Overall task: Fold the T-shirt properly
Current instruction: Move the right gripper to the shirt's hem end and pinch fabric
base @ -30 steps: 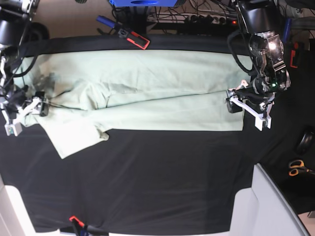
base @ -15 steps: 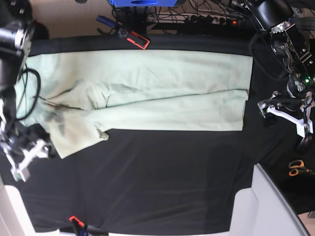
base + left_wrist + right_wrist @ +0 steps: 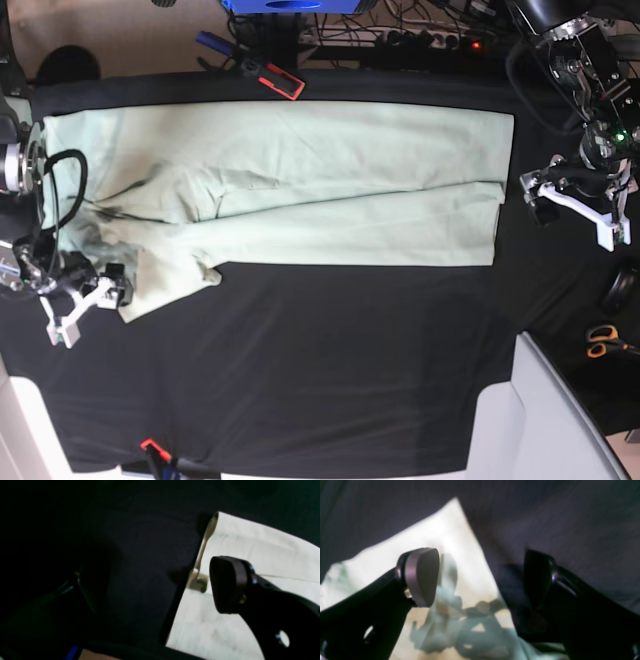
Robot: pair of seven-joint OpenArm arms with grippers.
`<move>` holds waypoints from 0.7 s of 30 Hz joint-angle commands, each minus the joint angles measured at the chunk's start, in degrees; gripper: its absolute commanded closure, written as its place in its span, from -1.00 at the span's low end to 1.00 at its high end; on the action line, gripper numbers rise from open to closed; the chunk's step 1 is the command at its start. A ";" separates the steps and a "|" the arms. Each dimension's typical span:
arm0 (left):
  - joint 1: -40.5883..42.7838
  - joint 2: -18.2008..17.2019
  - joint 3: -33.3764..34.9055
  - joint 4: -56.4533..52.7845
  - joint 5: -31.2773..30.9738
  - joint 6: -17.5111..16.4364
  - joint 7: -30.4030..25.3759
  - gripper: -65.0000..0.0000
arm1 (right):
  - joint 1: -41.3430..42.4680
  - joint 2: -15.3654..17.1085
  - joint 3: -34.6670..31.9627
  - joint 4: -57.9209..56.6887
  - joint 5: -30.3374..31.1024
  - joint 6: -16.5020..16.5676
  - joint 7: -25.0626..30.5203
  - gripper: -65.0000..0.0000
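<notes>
Creased pale mint cloth T-shirt (image 3: 300, 185) lies flat on black tablecloth (image 3: 300, 370).

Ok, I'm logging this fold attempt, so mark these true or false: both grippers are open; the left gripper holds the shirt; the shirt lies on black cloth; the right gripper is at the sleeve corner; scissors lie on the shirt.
1. Both grippers are open. True: the left gripper and right gripper both show spread jaws.
2. The left gripper holds the T-shirt. False: it holds nothing, beside the shirt's edge.
3. The shirt lies on the black cloth. True.
4. The right gripper is at the sleeve corner. True.
5. Scissors lie on the shirt. False: they lie off it.
</notes>
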 commanded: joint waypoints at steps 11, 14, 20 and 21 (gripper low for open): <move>-0.14 -0.67 -1.39 1.01 -0.42 0.03 -1.18 -0.91 | 1.80 -0.96 -0.36 0.69 0.20 -1.15 0.28 -0.54; -0.40 -0.67 -1.30 0.92 -0.42 0.03 -1.18 -0.91 | 1.80 -1.84 -0.36 1.04 0.20 -1.06 -0.95 -0.54; -0.66 -0.67 -1.30 0.92 -0.42 0.03 -1.18 -0.91 | 2.06 -3.42 -0.45 1.13 0.20 -1.06 -0.95 -0.34; -0.66 -0.76 -1.30 0.83 -0.42 0.03 -1.18 -0.91 | 2.06 -3.42 -0.45 1.13 0.20 -1.06 -0.95 -0.15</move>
